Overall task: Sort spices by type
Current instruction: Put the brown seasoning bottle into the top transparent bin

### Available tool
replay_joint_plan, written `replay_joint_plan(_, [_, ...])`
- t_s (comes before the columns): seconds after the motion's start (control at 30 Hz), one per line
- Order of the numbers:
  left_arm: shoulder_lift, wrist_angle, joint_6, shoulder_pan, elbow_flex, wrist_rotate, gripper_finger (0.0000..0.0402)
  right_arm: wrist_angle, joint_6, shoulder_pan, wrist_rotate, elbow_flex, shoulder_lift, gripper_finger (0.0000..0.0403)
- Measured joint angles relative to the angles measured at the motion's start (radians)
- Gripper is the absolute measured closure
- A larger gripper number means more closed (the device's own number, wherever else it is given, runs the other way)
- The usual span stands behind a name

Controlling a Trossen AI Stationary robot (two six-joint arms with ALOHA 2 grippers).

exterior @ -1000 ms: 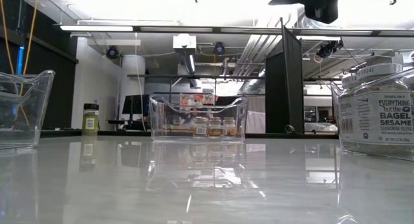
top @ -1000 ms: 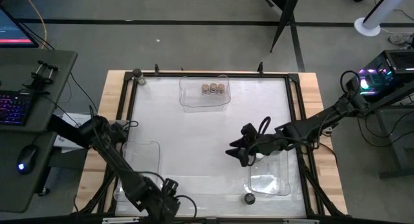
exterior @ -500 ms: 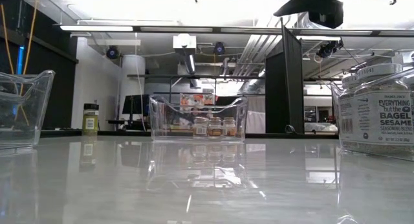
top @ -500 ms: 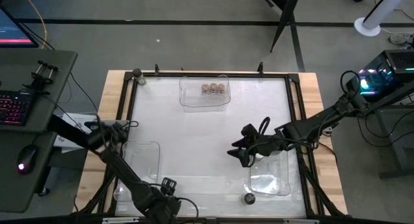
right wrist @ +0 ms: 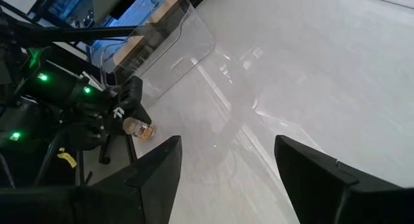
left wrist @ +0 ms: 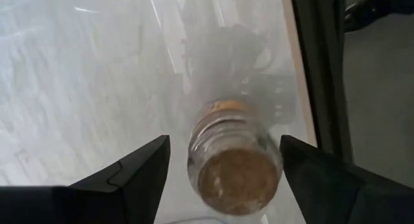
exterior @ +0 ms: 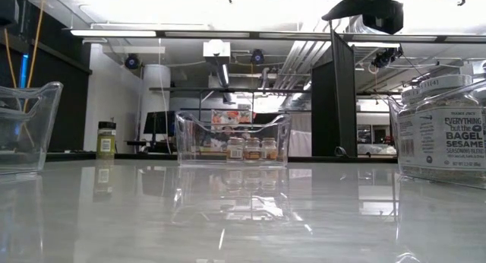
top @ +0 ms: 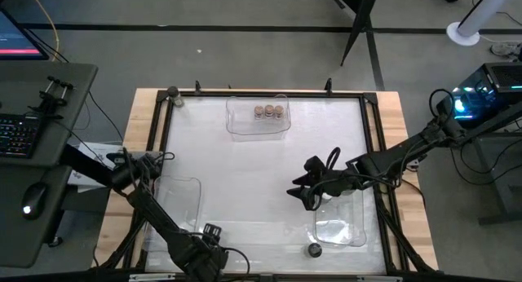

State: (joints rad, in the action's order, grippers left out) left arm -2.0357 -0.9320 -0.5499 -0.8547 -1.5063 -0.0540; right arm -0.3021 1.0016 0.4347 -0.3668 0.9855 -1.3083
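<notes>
My left gripper (top: 209, 238) hangs open at the table's near edge, left of centre. Its fingers stand on either side of a small glass jar with a tan lid (left wrist: 235, 167); whether they touch it I cannot tell. My right gripper (top: 300, 192) is open and hovers high beside the right bin (top: 342, 221). Three tan-lidded jars (top: 269, 111) stand in the far bin (top: 245, 123). A black-lidded jar (top: 314, 249) stands near the near edge, and a green-labelled one (top: 172, 93) at the far left corner. In the high view the left gripper hides the tan-lidded jar.
A clear bin (top: 175, 202) sits by the left edge, close to my left arm. In the low view a white-lidded jar (exterior: 444, 134) looms at the right and the right gripper (exterior: 372, 8) hangs at the top. A black frame (top: 155, 143) rims the table.
My left arm's upper links have shifted slightly toward the table's left edge, while its gripper has stayed near the near edge. My right gripper has held almost still. No jar has moved.
</notes>
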Motion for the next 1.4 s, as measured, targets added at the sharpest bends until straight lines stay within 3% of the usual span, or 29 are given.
replay_joint_plan(0.2, [0.0, 0.014, -0.015, 0.0, 0.0, -0.001, 0.0168, -0.008, 0.003, 0.0, 0.0, 0.0, 0.0, 0.016])
replay_joint_plan(0.4, [0.004, 0.013, -0.026, 0.006, -0.002, -0.003, 0.026, -0.009, 0.003, 0.0, 0.0, 0.0, 0.0, 0.016])
replay_joint_plan(0.6, [0.074, 0.009, -0.017, 0.067, -0.05, -0.017, 0.0264, -0.011, -0.011, 0.0, 0.027, 0.0, 0.0, 0.016])
replay_joint_plan(0.7, [0.154, 0.009, 0.014, 0.121, -0.099, -0.13, 0.0264, -0.01, -0.013, 0.0, 0.045, 0.0, 0.0, 0.016])
replay_joint_plan(0.8, [0.247, 0.01, 0.037, 0.192, -0.149, -0.378, 0.0264, 0.013, -0.01, 0.0, 0.04, 0.0, 0.0, 0.016])
replay_joint_plan(0.9, [0.343, -0.027, 0.049, 0.312, -0.169, -0.578, 0.0264, 0.07, -0.031, -0.003, 0.022, 0.0, 0.0, 0.016])
replay_joint_plan(1.0, [0.404, -0.122, 0.097, 0.504, -0.163, -0.57, 0.0264, 0.125, -0.053, -0.012, -0.006, 0.0, 0.0, 0.016])
replay_joint_plan(1.23, [0.365, -0.114, 0.423, 1.093, -0.159, -0.229, 0.0264, 0.157, -0.086, -0.098, -0.023, 0.0, 0.0, 0.016])
replay_joint_plan(1.4, [0.217, -0.082, 0.522, 1.373, -0.158, -0.08, 0.0264, 0.157, -0.064, -0.179, -0.022, 0.0, 0.0, 0.016])
